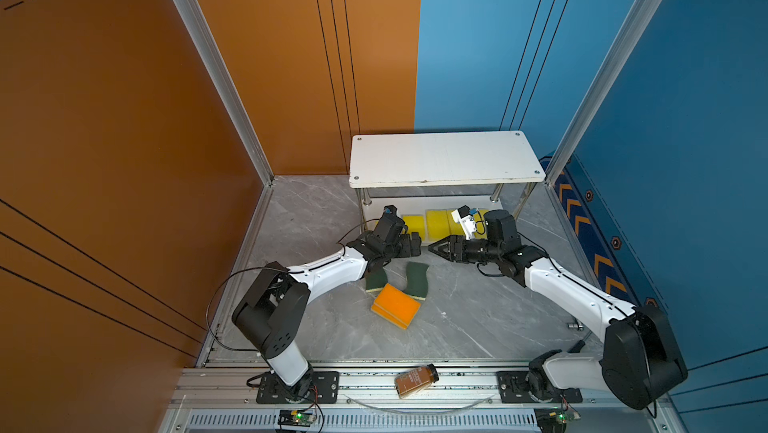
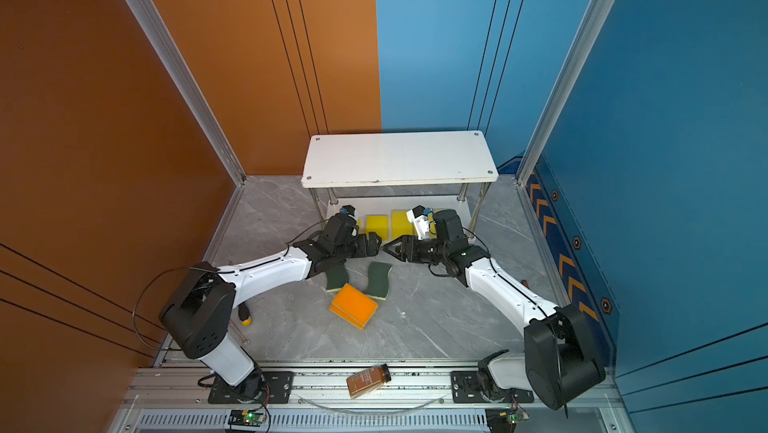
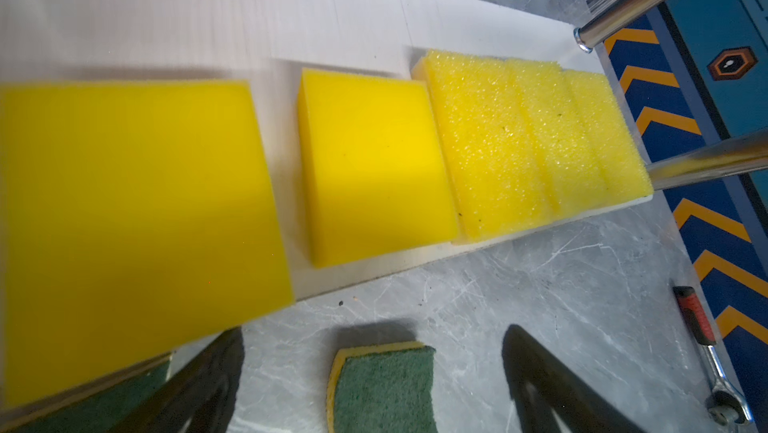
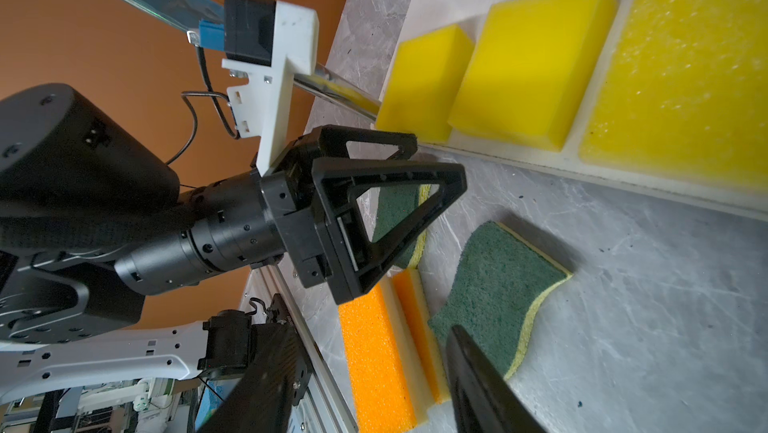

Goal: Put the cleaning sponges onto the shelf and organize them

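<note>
The left hand (image 1: 417, 244) is wide open and empty, by the shelf (image 1: 444, 156). The right hand (image 1: 433, 247) is part open and empty.

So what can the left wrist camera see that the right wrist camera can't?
Only the left wrist view shows the wrench on the floor and the blue wall with orange arrows. Only the right wrist view shows the orange sponges, the orange wall and the left arm. Both show yellow sponges on the shelf's lower board and a green sponge on the floor.
</note>
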`<state>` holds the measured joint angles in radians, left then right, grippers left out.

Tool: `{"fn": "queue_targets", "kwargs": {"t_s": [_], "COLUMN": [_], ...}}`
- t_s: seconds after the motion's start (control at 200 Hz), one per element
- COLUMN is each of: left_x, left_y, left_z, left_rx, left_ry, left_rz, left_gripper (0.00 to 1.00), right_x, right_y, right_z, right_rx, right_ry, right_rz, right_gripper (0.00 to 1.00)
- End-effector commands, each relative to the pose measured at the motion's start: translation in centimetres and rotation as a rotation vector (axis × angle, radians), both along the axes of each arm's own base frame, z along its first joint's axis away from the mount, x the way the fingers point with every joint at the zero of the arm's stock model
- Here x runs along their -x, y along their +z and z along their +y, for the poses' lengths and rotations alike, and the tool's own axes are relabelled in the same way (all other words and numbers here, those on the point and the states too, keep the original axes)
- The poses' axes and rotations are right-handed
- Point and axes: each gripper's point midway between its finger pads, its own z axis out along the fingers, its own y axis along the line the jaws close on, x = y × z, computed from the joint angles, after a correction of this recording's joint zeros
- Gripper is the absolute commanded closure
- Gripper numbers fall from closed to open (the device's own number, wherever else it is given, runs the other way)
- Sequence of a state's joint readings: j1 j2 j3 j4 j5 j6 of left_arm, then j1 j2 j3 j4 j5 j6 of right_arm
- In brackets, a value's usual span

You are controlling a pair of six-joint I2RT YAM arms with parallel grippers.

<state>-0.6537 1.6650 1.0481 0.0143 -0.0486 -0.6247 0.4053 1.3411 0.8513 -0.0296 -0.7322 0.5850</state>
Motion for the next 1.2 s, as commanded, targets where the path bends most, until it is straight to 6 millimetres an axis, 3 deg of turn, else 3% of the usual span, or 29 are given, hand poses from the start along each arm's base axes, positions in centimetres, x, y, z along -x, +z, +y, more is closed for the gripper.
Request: {"fn": "queue_targets", "kwargs": {"t_s": [0.0, 0.381, 0.406, 0.521, 1.197], "left_x": [-1.0, 0.1, 0.7, 1.2, 0.0], "left_y": [0.7, 1.8, 0.7, 0.3, -0.5], "left_z": [-0.5, 0.2, 0.8, 1.7, 4.4], "left_rx": [0.008, 0.017, -0.001, -0.029, -0.093], "left_ry": [-0.019, 0.007, 0.013, 0.032, 0.089], "left_rz": [-0.025, -0.045, -0.026, -0.021, -0.028], "left_gripper": [0.02, 0.02, 0.02, 0.02, 0.02], "right_x": [0.3, 0.3, 0.3, 0.3, 0.2], "right_y": [0.7, 0.5, 0.5, 0.4, 0.5], "right_z": [-0.2, -0.3, -0.3, -0.2, -0.1], "right_rx": [-0.011, -0.009, -0.009, -0.010, -0.008], "right_ry": [0.002, -0.002, 0.000, 0.001, -0.003], "right_rz": [-0.016, -0.009, -0.009, -0.004, -0.003], "right_gripper": [0.43, 0.43, 0.43, 0.43, 0.43]}}
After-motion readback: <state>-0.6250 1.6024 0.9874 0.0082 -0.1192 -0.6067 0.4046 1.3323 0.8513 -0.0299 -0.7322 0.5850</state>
